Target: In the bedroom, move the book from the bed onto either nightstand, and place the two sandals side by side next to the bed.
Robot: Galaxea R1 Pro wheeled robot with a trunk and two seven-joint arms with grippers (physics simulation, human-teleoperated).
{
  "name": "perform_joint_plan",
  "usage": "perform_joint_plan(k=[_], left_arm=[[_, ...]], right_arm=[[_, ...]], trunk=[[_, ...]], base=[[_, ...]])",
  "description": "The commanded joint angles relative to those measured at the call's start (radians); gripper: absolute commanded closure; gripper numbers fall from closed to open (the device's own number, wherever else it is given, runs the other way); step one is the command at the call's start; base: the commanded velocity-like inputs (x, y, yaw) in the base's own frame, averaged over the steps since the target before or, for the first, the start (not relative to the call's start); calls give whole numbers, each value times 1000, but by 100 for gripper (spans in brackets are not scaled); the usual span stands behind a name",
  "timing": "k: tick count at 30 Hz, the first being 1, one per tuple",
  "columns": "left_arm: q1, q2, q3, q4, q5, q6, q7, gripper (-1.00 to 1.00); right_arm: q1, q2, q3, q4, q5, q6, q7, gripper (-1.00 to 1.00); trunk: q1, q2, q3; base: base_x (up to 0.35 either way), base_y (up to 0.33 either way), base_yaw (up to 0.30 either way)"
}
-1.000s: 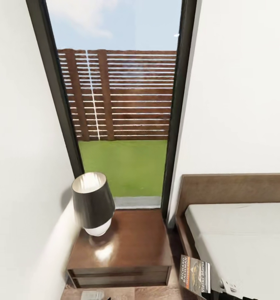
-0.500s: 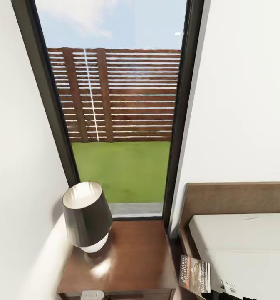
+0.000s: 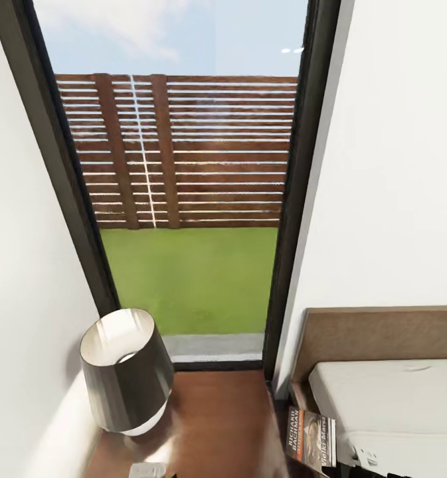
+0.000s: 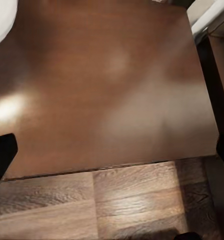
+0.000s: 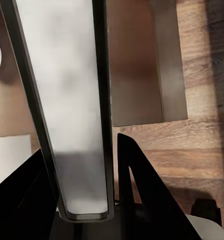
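Lamp [image 3: 125,372] and nightstand [image 3: 216,425] sit lower and larger in my head view than a second ago, so I've rolled closer, my right gripper [image 5: 109,200] apparently clamping the book [image 3: 311,439] edge-on beside the bed [image 3: 389,392], left gripper's fingers spread over the nightstand top.

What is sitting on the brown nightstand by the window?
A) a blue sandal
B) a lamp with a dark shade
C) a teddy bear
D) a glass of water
B: in the head view a lamp with a dark shade stands on the glossy top of the nightstand, beside the window.
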Motion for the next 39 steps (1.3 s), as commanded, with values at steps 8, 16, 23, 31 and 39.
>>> perform_joint_plan(k=[8,16,23,31,39], left_arm=[[-1,0,-1,1,9,-1,-4,-100],[-1,0,-1,0,9,-2,-5,-100],[-2,22,8,-10,17,7,-91,-100],[-9,113,11,-123,141,314,-570,-100],[-5,221,8,-189,209,461,-942,-100]], right_arm=[[-1,0,-7,-1,-4,10,3,100],[-1,0,-7,-1,-3,10,3,100],[-1,0,-7,-1,-3,10,3,100],[-1,0,-7,-1,-3,10,4,100],[-1,0,-8,-1,-4,10,4,100]], trunk=[[1,-1,-1],[1,-1,-1],[1,-1,-1],[1,-1,-1],[1,-1,-1]], base=[[286,0,0],[16,0,0],[0,0,0],[0,0,0],[0,0,0]])
